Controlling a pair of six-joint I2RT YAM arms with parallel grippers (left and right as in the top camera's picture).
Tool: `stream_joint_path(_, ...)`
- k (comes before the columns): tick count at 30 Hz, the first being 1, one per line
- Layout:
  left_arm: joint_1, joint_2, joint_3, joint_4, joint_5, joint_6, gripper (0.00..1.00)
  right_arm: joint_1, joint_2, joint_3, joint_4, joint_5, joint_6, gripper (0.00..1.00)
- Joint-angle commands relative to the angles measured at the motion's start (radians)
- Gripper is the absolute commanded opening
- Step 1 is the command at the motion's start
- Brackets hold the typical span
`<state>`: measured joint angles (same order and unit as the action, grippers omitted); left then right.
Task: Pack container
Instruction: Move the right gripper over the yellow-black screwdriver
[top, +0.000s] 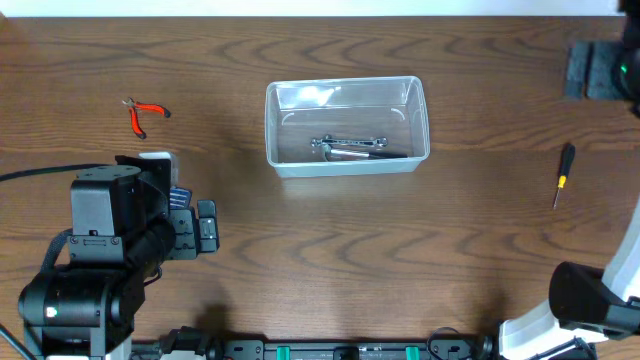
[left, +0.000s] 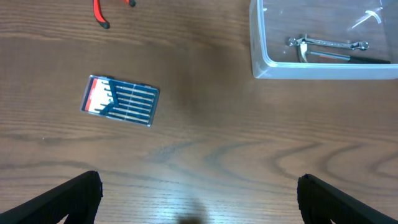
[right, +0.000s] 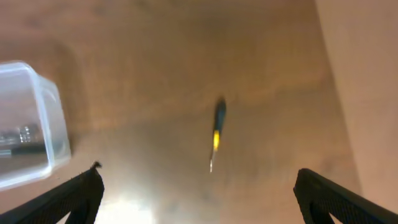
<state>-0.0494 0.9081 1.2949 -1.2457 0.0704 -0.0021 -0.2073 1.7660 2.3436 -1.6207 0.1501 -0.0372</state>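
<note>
The clear plastic container (top: 271, 130) stands at the table's middle back with a metal wrench (top: 348, 146) and a dark-handled tool lying in it. It also shows in the left wrist view (left: 256, 46) and the right wrist view (right: 57, 127). A small flat case of bits (left: 120, 101) lies on the wood ahead-left of my left gripper (left: 199, 199), which is open and empty. Red-handled pliers (top: 146, 115) lie at the far left. A black and yellow screwdriver (top: 563, 175) lies at the right, ahead of my open, empty right gripper (right: 198, 196).
The left arm's body (top: 105, 240) fills the front-left corner and covers the bit case from above. The right arm's base (top: 590, 300) sits at the front right. My right gripper hangs at the back right. A pale surface borders the table's right edge (right: 367, 93).
</note>
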Motion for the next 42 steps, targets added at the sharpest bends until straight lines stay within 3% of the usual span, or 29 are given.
stream_joint_path(1,0.003,-0.002,0.016,0.009,-0.016,0.01,0.98,-0.069,-0.035,-0.028,-0.078,-0.021,0.097,0.99)
stream_joint_path(7,0.003,-0.002,0.016,0.02,-0.016,0.01,0.98,-0.164,-0.178,-0.335,-0.039,-0.078,0.156,0.99)
stream_joint_path(12,0.003,-0.002,0.016,0.02,-0.016,0.01,0.98,-0.217,-0.201,-0.644,0.262,-0.053,0.126,0.99)
stream_joint_path(16,0.003,-0.002,0.016,0.02,-0.016,0.01,0.98,-0.238,-0.138,-0.79,0.495,-0.053,0.125,0.99)
stream_joint_path(22,0.003,-0.002,0.016,0.02,-0.016,0.009,0.98,-0.24,0.044,-0.813,0.607,-0.05,0.034,0.99)
stream_joint_path(28,0.003,-0.002,0.016,0.004,-0.016,0.009,0.98,-0.247,0.178,-0.813,0.669,-0.05,0.031,0.99)
stream_joint_path(42,0.003,-0.002,0.016,0.001,-0.016,0.009,0.98,-0.287,0.3,-0.813,0.758,-0.085,-0.04,0.99)
